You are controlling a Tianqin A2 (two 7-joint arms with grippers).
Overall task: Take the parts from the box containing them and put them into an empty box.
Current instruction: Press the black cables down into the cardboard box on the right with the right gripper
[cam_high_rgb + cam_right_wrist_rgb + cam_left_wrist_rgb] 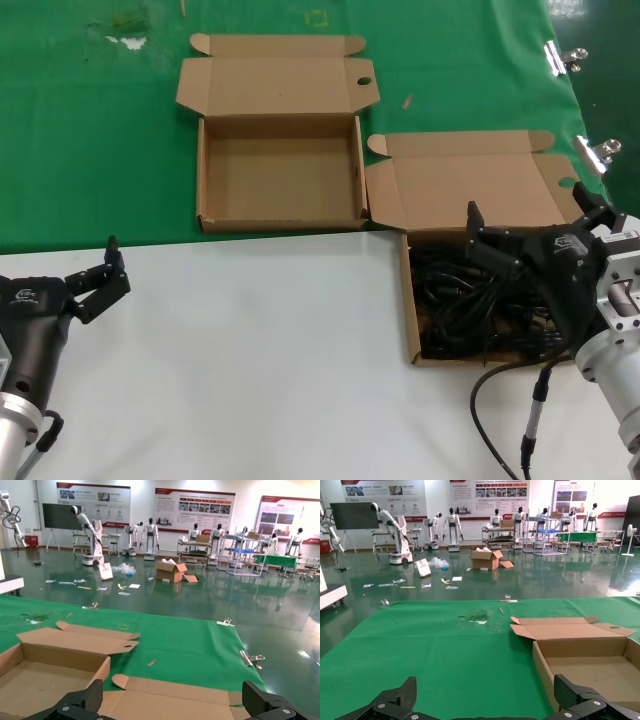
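Note:
A tangle of black cords, the parts [462, 308], fills the box containing them [409, 310] at the right, its lid [470, 190] folded back onto the green cloth. The empty box [280, 175] lies farther back at the centre, lid open. My right gripper [528, 207] hangs open over the back edge of the cord box, holding nothing; its wrist view shows that lid [175, 700] between the fingers and the empty box [40, 680] beside it. My left gripper [95, 272] rests open at the left over the white table, facing the green cloth left of the empty box [600, 675].
A green cloth [100, 130] covers the far half of the table, and the near half is white [250, 350]. Metal clips [600, 150] hold the cloth at the right edge. A black cable [500, 410] loops under my right arm. Small scraps [407, 101] lie on the cloth.

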